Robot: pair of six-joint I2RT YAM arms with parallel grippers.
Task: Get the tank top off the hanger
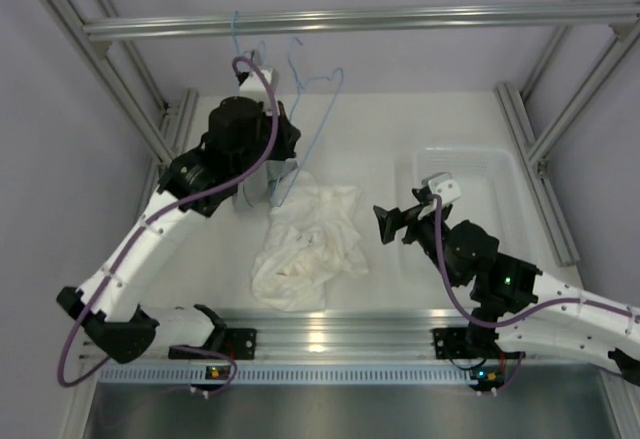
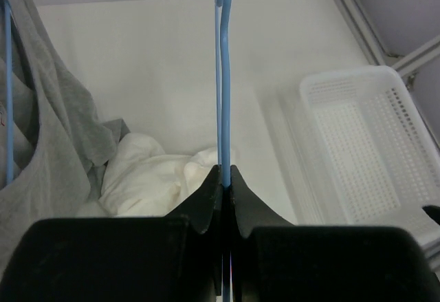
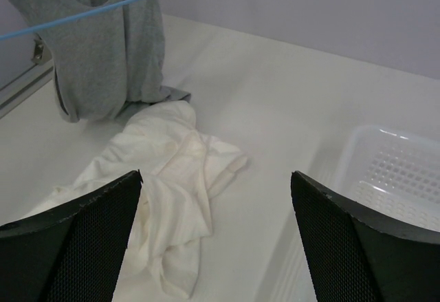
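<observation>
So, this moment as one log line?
tank top: off hanger, heaped on table | left gripper: shut on hanger | right gripper: open, empty

This is a robotics lab test cell rather than a home or shop. A white table (image 1: 400, 129) is boxed in by a frame of bare aluminium extrusion bars (image 1: 350, 21) against plain pale-lilac walls (image 1: 60, 159). The left arm (image 1: 160, 229) and right arm (image 1: 520, 299) are bolted to a slotted metal rail (image 1: 340, 331) along the table's near edge. Purple cables (image 1: 438, 249) loop along them, and small lights (image 1: 212, 371) glow at their bases.
</observation>
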